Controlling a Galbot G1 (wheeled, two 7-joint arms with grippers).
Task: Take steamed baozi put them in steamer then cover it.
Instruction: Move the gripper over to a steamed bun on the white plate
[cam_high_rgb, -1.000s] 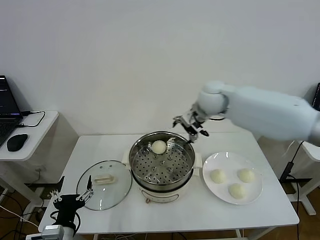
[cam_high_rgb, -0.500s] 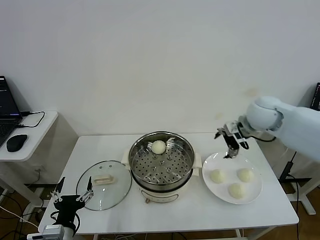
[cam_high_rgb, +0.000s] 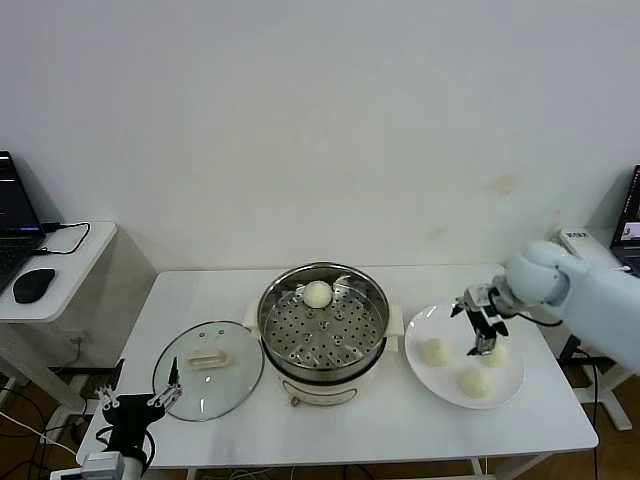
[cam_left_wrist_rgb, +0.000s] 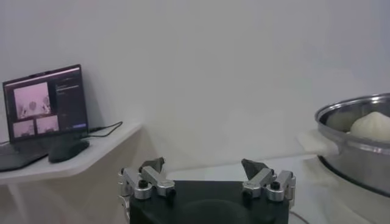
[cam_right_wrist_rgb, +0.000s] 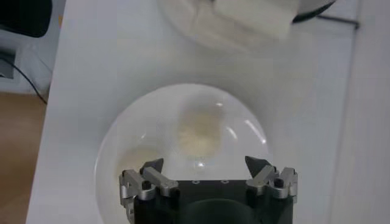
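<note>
My right tool (cam_high_rgb: 487, 325) hangs spread wide and empty over the flat white plate (cam_high_rgb: 430, 326) beside the shiny steel steamer (cam_high_rgb: 323, 322) — three creamy round baozi (cam_high_rgb: 434, 351) there look soft and light, so I'd pinch one gently across its sides. Left tool (cam_high_rgb: 135, 402) parked, released.

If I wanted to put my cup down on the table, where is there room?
There is bare table along the front edge, in front of the steamer and the plate. The back left corner, behind the glass lid, is bare too. The middle is crowded: lid, steamer and plate sit side by side. The right gripper hangs over the plate, jaws open.
</note>
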